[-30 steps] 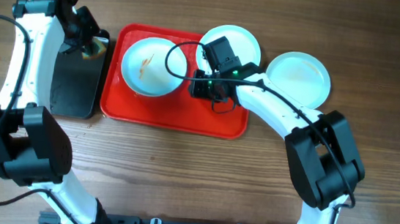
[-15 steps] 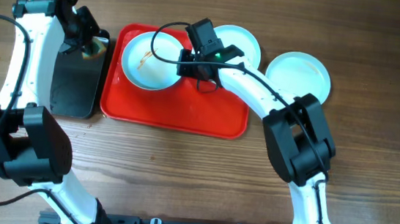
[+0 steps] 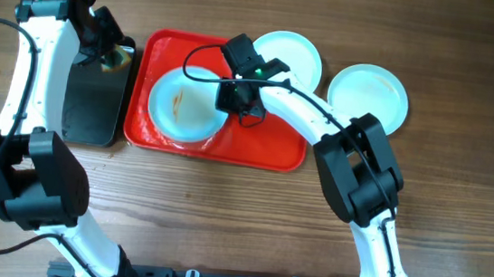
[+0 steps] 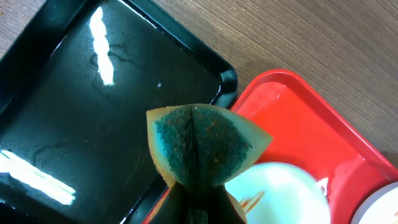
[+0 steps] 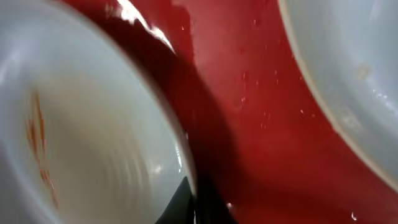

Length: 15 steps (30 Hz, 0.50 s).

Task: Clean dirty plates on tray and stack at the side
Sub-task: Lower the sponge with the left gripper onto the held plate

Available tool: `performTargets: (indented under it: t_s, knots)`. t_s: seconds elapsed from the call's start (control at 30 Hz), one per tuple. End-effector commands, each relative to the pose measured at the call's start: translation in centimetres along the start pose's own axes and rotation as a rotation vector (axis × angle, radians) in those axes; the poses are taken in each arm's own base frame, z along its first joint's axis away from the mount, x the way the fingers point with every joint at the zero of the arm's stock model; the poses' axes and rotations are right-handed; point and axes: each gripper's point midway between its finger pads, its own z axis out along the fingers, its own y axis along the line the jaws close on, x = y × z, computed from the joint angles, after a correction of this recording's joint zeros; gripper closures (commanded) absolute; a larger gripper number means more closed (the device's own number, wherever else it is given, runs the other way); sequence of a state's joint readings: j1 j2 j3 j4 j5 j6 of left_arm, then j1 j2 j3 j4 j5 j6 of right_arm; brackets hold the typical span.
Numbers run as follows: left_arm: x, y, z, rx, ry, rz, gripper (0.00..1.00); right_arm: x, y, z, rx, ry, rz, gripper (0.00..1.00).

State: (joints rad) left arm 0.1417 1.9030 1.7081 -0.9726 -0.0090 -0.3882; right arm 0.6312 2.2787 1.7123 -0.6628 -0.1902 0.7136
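Observation:
A white plate (image 3: 186, 113) with brownish-orange streaks sits in the left half of the red tray (image 3: 264, 145). My right gripper (image 3: 228, 98) is shut on its right rim. In the right wrist view the fingers (image 5: 194, 202) pinch the rim of this plate (image 5: 81, 143) over the tray (image 5: 249, 93). A second plate (image 3: 287, 53) lies over the tray's far right corner and shows in the right wrist view (image 5: 354, 74). A third plate (image 3: 369, 96) lies on the table to the right. My left gripper (image 3: 110, 53) is shut on a green and yellow sponge (image 4: 199, 146).
A black tray (image 3: 91, 105) lies left of the red tray, under the left gripper; it looks wet in the left wrist view (image 4: 81, 118). The right arm reaches across the red tray's right half. The table is bare wood.
My right gripper moved left across the tray, then toward the front, and the streaked plate shifted toward the tray's front with it. The left arm and sponge stayed still.

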Motion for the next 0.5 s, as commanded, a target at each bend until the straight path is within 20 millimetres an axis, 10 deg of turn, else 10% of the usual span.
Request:
performTargets:
  t_s: [0.0,0.23,0.47]
  knots:
    - [0.3,-0.1,0.5,0.007,0.015,-0.013,0.96,0.2,-0.9,0.5,0.039,0.037,-0.045,0.95]
    - [0.7,-1.0,0.6,0.020,0.023,0.003,0.96,-1.1,-0.5,0.3,0.040,-0.014,-0.075,0.77]
    - [4.2,-4.7,3.5,0.020,0.104,0.109,0.96,-1.2,-0.5,1.4,0.030,-0.014,-0.074,0.96]
